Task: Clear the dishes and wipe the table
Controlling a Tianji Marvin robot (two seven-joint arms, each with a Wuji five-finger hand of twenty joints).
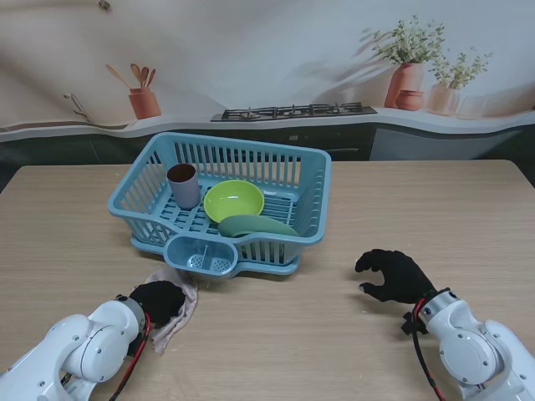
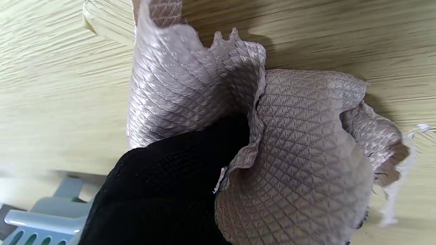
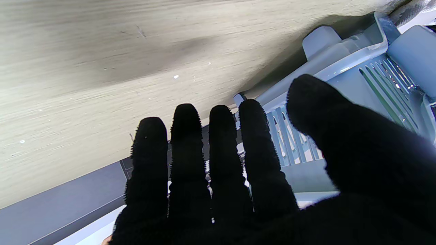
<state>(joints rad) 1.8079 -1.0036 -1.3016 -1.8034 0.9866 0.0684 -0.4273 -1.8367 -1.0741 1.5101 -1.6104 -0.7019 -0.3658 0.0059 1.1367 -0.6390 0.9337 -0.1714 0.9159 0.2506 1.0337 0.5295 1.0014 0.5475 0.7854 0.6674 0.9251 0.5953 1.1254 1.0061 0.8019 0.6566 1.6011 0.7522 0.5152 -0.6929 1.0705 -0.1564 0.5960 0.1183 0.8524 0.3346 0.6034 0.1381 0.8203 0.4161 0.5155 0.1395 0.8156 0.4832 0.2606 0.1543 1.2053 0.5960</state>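
Observation:
A blue dish basket [image 1: 311, 219] stands mid-table holding a grey-brown cup [image 1: 183, 185], a lime green bowl [image 1: 233, 200] and a green plate [image 1: 255, 225] leaning at its near side. My left hand [image 1: 157, 302] sits near me on the left, shut on a beige waffle-weave cloth [image 1: 180, 311] that lies crumpled on the wood. In the left wrist view the cloth [image 2: 279, 143] bunches around the black-gloved fingers [image 2: 177, 177]. My right hand [image 1: 394, 275] hovers open on the right, apart from the basket, fingers [image 3: 221, 160] spread with nothing in them.
The wooden table [image 1: 401, 209] stretches wide around the basket [image 3: 344, 64]. Small crumbs [image 3: 176, 77] dot the wood near my right hand. A utensil pocket [image 1: 201, 255] juts from the basket's near side, close to the cloth.

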